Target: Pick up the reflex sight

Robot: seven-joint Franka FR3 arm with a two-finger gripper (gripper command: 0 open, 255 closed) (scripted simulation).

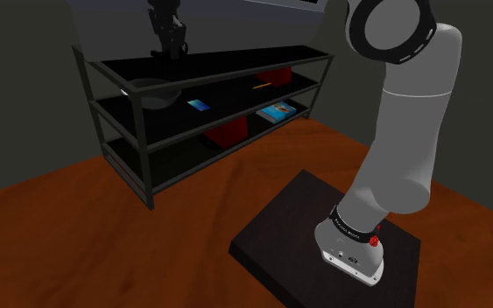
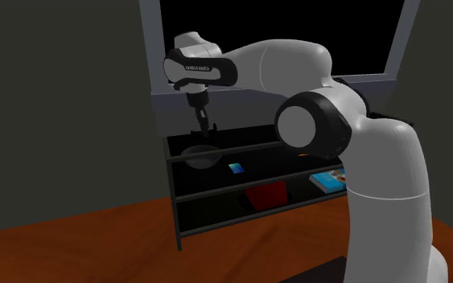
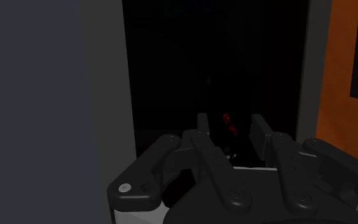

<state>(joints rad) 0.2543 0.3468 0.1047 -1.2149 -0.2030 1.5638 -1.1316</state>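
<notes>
My black gripper (image 1: 171,44) hangs fingers-down over the top board of a black shelf unit (image 1: 235,63), near the end on the shoulder view's left. From the second exterior view the gripper (image 2: 207,127) sits just above that board, in front of a window. In the wrist view the gripper (image 3: 231,127) is open, its fingers standing apart. Between them lies a small dark thing with red marks, the reflex sight (image 3: 227,125). It blends into the black board, and I cannot see either finger touching it.
The middle shelf holds a grey bowl (image 1: 152,90), a small blue card (image 1: 199,106) and a thin orange item (image 1: 262,87). A red box (image 1: 227,134) and a blue book (image 1: 277,112) sit on the lowest board. The reddish-brown floor (image 1: 104,236) surrounds my dark stand (image 1: 275,236).
</notes>
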